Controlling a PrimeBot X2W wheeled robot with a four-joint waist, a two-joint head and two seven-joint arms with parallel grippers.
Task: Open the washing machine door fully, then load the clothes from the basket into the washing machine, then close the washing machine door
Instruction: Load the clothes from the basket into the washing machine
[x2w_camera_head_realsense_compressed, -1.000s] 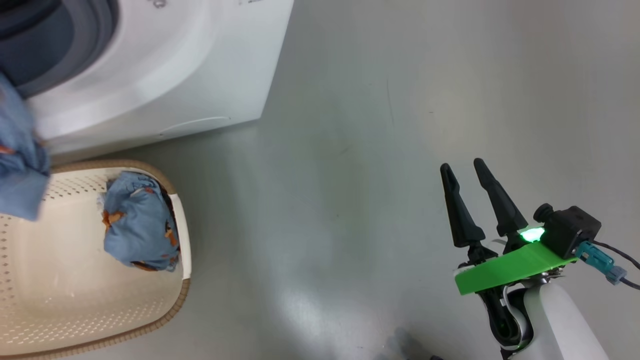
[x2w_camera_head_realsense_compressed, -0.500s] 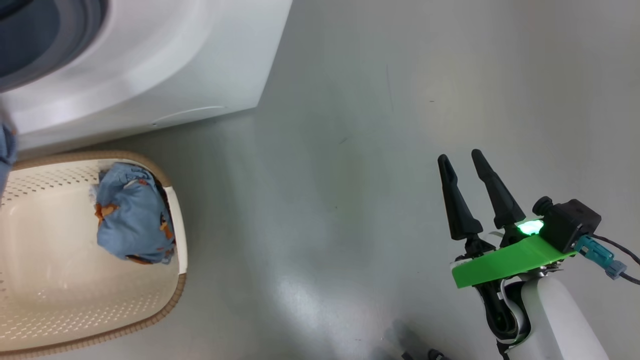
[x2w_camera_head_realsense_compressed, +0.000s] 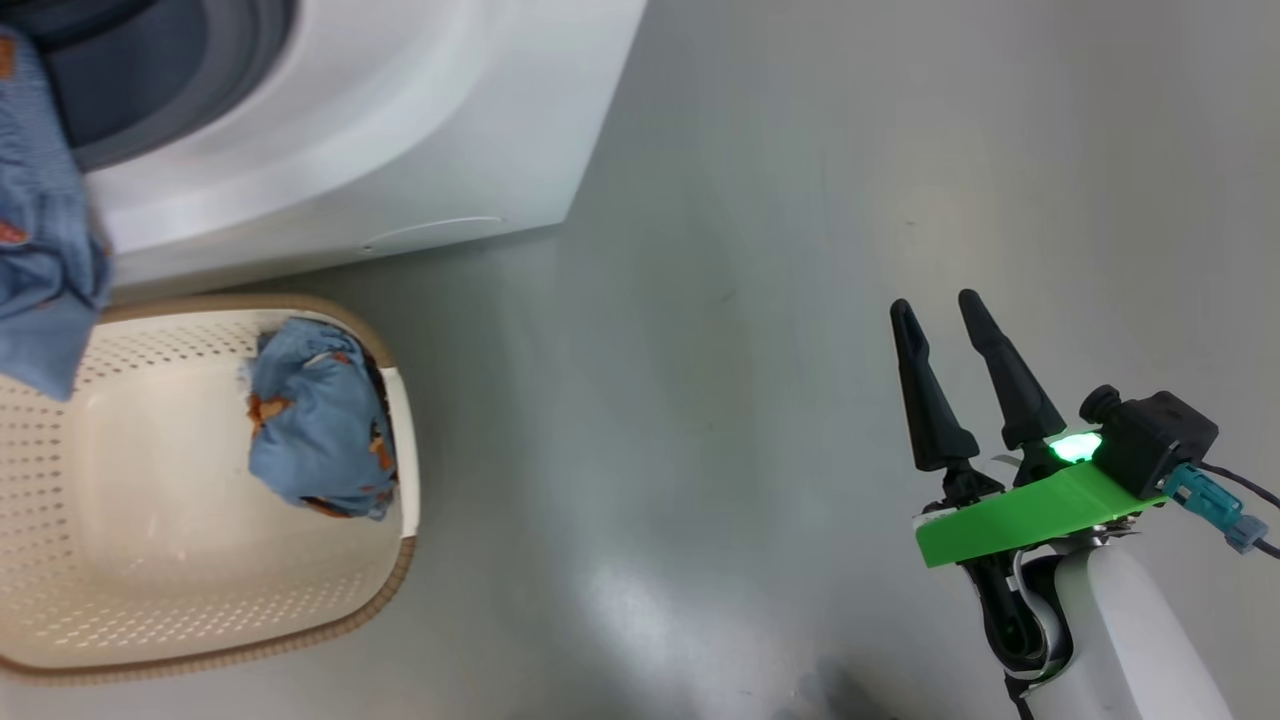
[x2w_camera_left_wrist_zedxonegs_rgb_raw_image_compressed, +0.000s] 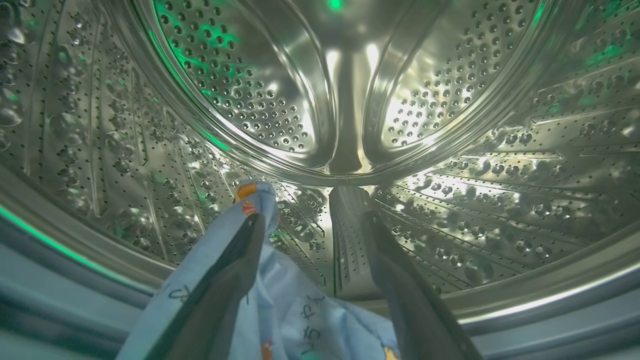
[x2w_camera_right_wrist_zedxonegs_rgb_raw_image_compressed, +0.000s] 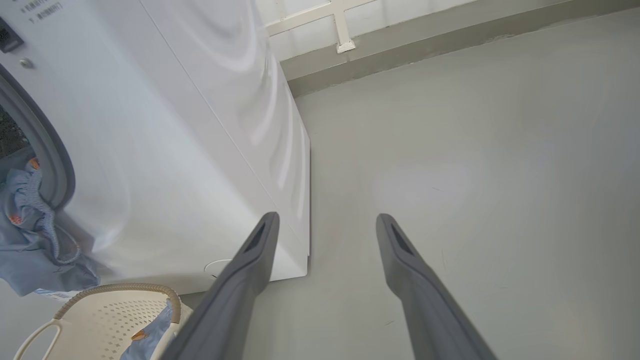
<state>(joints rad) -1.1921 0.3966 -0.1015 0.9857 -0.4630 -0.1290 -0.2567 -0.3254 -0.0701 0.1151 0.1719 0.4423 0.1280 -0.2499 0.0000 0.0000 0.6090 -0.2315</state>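
In the left wrist view my left gripper (x2w_camera_left_wrist_zedxonegs_rgb_raw_image_compressed: 314, 217) is open inside the washing machine's steel drum (x2w_camera_left_wrist_zedxonegs_rgb_raw_image_compressed: 350, 85). One light blue piece of the clothes (x2w_camera_left_wrist_zedxonegs_rgb_raw_image_compressed: 295, 310) is draped over its left finger (x2w_camera_left_wrist_zedxonegs_rgb_raw_image_compressed: 235, 270) and lies between the two fingers. The same cloth (x2w_camera_head_realsense_compressed: 40, 230) hangs out of the drum opening over the white washing machine (x2w_camera_head_realsense_compressed: 380, 130). A second blue bundle (x2w_camera_head_realsense_compressed: 320, 430) lies at the right end of the cream basket (x2w_camera_head_realsense_compressed: 100, 600). My right gripper (x2w_camera_head_realsense_compressed: 945, 310) is open over the bare floor, far right of the basket. The door is out of view.
Grey floor (x2w_camera_head_realsense_compressed: 700, 350) stretches between the basket and my right arm. The basket stands right against the machine's front. A wall base and white frame (x2w_camera_right_wrist_zedxonegs_rgb_raw_image_compressed: 345, 30) run behind the machine's side.
The head camera has swung, shifting the whole picture right. The blue cloth at the left edge now sits higher, at the drum opening. The right gripper and the basket bundle stay put.
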